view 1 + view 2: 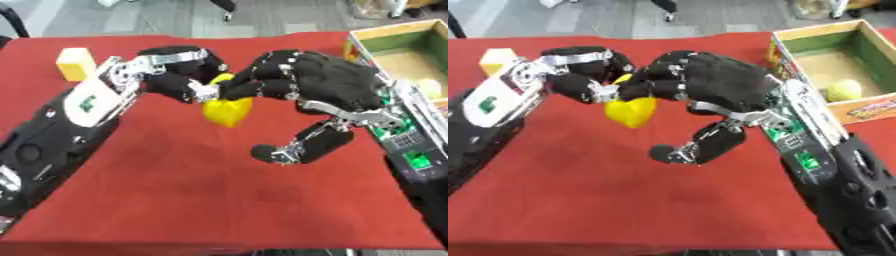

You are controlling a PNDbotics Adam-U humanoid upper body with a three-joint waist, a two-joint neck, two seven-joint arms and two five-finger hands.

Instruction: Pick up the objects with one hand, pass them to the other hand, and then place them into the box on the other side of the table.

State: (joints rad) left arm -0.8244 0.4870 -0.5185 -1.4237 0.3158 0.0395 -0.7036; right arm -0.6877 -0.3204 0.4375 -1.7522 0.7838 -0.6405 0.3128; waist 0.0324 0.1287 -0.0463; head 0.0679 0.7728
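Left eye view: the handover is the step in hand. The left hand (179, 70) curls round a yellow object (226, 110) held above the red counter (201, 200), and the right hand (324, 82) closes its fingers on the same object from the other side (thumb hanging free below). A yellow block (76, 63) waits far left.

Right eye view: the box (798, 45) sits at the right edge with room inside; next, I judge, the left hand must let go
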